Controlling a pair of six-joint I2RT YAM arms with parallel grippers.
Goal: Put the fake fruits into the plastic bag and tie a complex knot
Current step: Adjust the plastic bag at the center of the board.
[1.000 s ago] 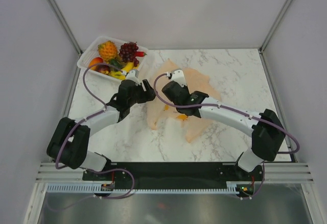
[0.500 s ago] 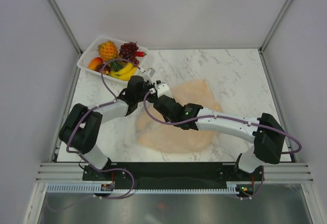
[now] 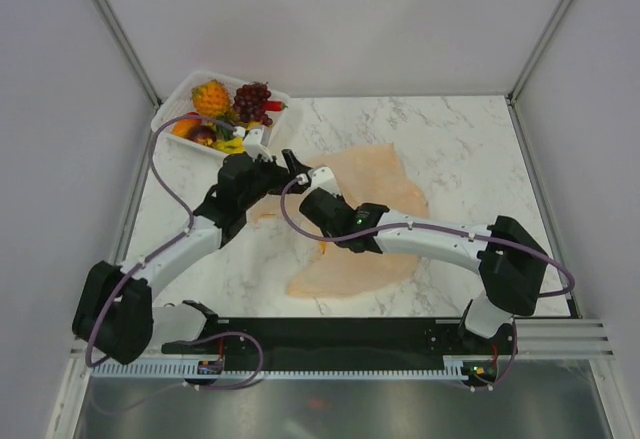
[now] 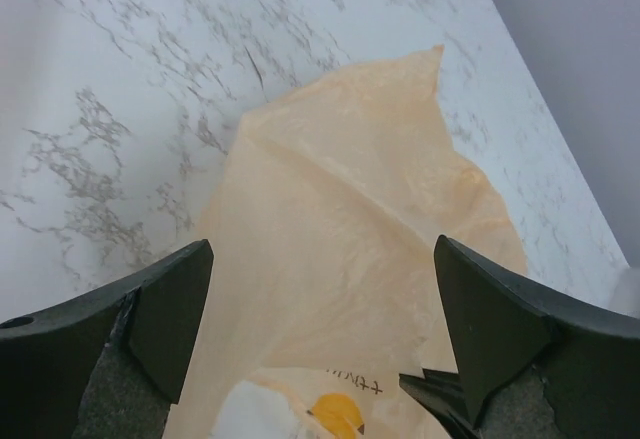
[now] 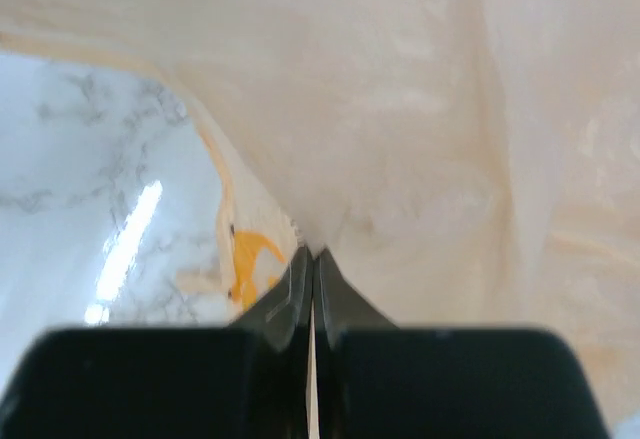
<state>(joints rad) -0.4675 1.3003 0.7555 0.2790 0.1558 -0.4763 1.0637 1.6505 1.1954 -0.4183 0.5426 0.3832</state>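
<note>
Peach-beige translucent plastic bag [image 3: 385, 184] lies at the table's middle, pinched in the shut right claw [image 5: 312, 269], while the left claw [image 4: 320, 339] has just sprung wide and empty, leaving the glossy fake fruits [image 3: 228, 107] unloaded in the white lattice basket [image 3: 168, 111] at the far-left corner.

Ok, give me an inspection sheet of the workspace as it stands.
Surface: white marbled table, no damage seen.
Job's things: plastic bag partly lifted, unknotted; fake fruits in the white basket.
Clutter: nothing seen.
Grippers: left gripper jaws wide open over the plastic bag, empty; right gripper jaws shut on the bag's film.
Cables: purple cable along each arm; the left one arcs over the basket.
Surroundings: plain grey walls.
</note>
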